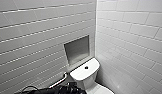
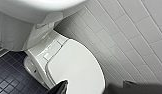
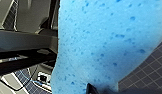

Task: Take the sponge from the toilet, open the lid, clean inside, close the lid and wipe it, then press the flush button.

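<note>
I read the right gripper (image 3: 97,89) clamped on the blue sponge (image 3: 104,42). Left gripper (image 2: 95,87) spread wide near the toilet's (image 1: 85,71) closed lid (image 2: 74,67).

— Where does the light come from?
— Overhead, even and cool. The wall tiles (image 1: 34,37) read pale grey, the niche (image 1: 77,50) holds a soft shadow, and the toilet (image 1: 84,71) carries a dull sheen on top.
— Any bending?
— Grout lines bow toward the head view's edges.
— And by the right fingers (image 3: 92,89)?
— The sponge (image 3: 104,42) against them is brightly lit. The floor (image 3: 149,67) beyond them is dim.
</note>
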Robot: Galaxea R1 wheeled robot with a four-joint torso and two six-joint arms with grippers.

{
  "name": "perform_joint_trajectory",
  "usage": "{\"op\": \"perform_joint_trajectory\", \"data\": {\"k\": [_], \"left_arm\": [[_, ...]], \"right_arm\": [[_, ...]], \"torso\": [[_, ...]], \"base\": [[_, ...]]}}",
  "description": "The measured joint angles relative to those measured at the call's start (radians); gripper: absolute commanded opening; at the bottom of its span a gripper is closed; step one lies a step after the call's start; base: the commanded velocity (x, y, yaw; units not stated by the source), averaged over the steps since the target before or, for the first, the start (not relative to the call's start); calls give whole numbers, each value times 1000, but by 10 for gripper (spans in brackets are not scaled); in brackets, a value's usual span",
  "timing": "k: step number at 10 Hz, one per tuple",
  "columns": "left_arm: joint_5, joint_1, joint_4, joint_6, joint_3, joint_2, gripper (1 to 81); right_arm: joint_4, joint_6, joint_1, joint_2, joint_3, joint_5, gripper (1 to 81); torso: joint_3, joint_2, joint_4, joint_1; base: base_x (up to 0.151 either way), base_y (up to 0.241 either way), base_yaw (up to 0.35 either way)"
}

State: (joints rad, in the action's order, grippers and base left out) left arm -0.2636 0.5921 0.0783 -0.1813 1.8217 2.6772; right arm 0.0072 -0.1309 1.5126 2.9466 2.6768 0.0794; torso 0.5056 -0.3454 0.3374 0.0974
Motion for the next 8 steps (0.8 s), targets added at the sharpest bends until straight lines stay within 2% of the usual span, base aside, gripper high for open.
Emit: {"op": "perform_joint_trajectory", "data": {"k": [3, 4, 6, 8], "left_arm": [[-31, -103, 82, 0, -8, 30, 811], [-37, -141, 100, 0, -8, 44, 811], [-39, -215, 130, -1, 8, 82, 811], [-53, -246, 151, -3, 103, 137, 811]], "right_arm": [[0, 0, 0, 0, 0, 3, 10], [0, 0, 0, 0, 0, 5, 10], [0, 0, -2, 0, 0, 5, 10], [0, 0, -16, -1, -2, 9, 10]], "torso": [[4, 0, 0, 0], [18, 0, 0, 0], [74, 1, 0, 0], [135, 2, 0, 1]], "base": [[0, 0, 0], [0, 0, 0], [0, 0, 0], [0, 0, 0]]}}
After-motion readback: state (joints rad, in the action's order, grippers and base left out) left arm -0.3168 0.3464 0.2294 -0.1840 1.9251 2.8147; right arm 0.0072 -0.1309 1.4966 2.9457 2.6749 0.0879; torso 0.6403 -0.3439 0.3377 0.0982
